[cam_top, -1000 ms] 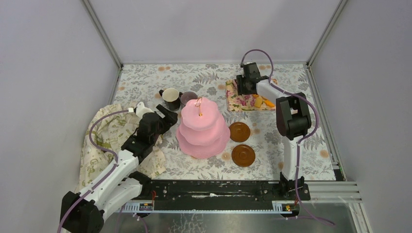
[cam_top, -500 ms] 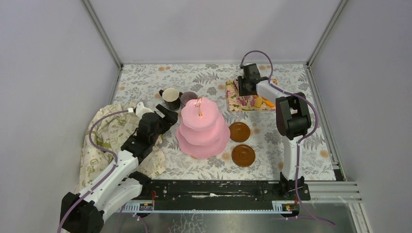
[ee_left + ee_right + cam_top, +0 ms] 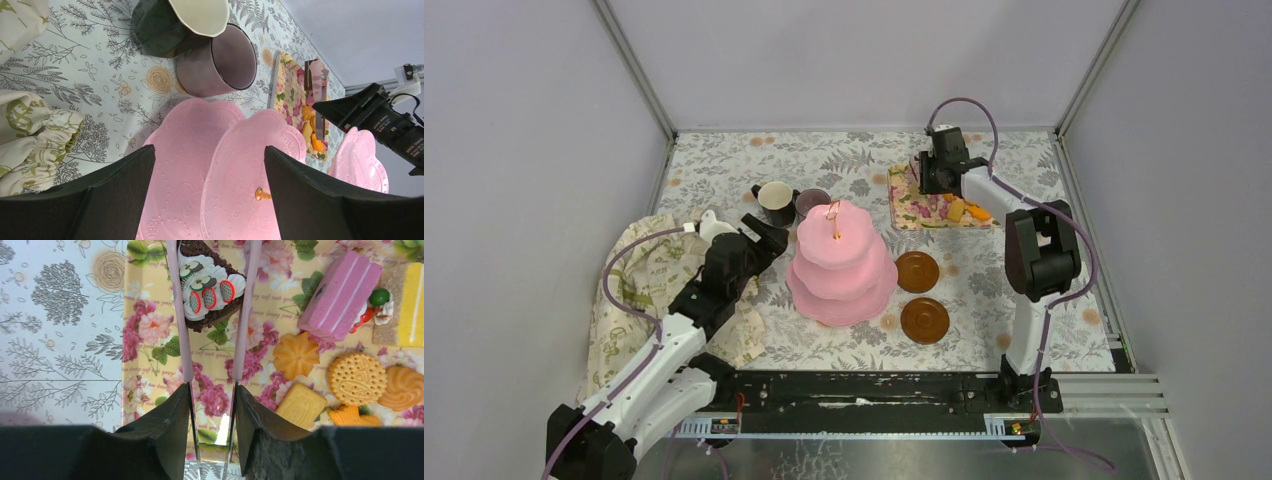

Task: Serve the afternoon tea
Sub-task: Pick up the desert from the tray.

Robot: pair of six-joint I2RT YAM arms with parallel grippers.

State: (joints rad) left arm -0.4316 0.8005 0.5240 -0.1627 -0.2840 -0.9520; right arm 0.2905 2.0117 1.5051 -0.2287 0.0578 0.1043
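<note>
Floral table (image 3: 844, 160): stand (image 3: 841, 268), mugs (image 3: 776, 200), saucers (image 3: 917, 271), tray (image 3: 911, 212)

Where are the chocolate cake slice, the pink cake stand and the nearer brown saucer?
chocolate cake slice (image 3: 212, 290), right wrist view, on its iced top.
cake stand (image 3: 839, 305), top view, on its bottom tier's front.
nearer saucer (image 3: 924, 319), top view, on its centre.

My left arm (image 3: 669, 335) reaches forward and to the right, wrist low, with the left gripper (image 3: 765, 232) spread wide. My right arm (image 3: 1036, 262) stands tall and bends at the elbow to reach the far side. There the right gripper (image 3: 921, 180) points down, its fingers squeezing pink tongs around a cake slice (image 3: 212, 287).
</note>
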